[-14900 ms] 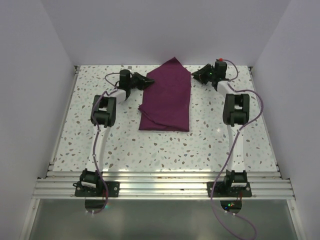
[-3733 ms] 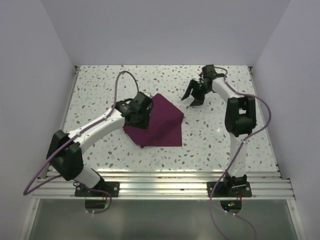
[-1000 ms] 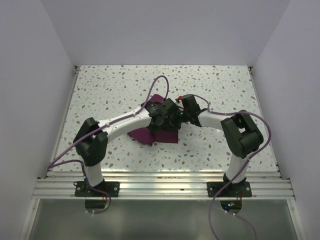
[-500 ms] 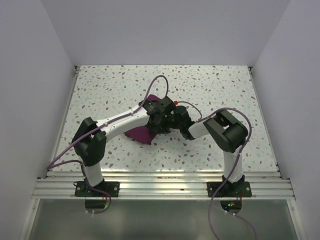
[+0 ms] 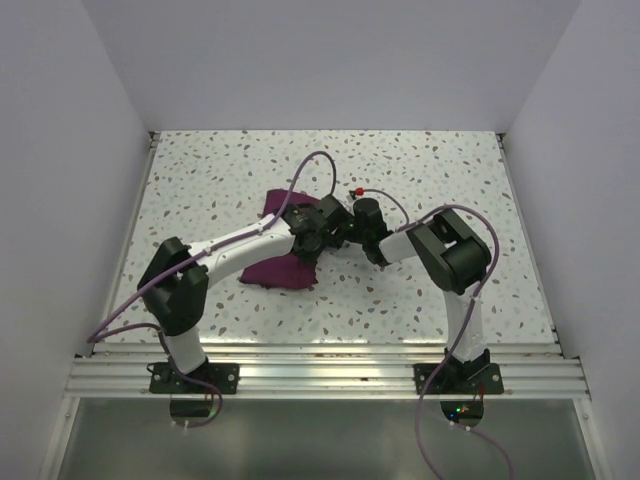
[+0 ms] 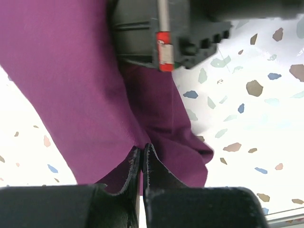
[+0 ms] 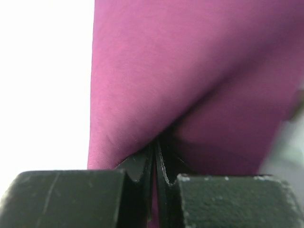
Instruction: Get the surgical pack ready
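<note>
The plum-purple cloth [image 5: 270,268] lies bunched and folded left of the table's middle. My left gripper [image 5: 320,236] and right gripper [image 5: 347,232] meet at its right edge, almost touching each other. In the left wrist view the left gripper [image 6: 141,153] is shut on a fold of the cloth [image 6: 71,85], with the right gripper's black body [image 6: 161,28] just beyond. In the right wrist view the right gripper [image 7: 156,149] is shut on a cloth [image 7: 190,71] fold. No steel tray, instruments, white pads or orange strips are in view.
The speckled tabletop [image 5: 430,170] is bounded by white walls at the back and sides. A metal rail [image 5: 320,375] runs along the near edge by the arm bases. Purple cables loop above both arms.
Both grippers have moved toward the near edge with the cloth pinched between them. The cloth has been dragged left and has bunched up further.
</note>
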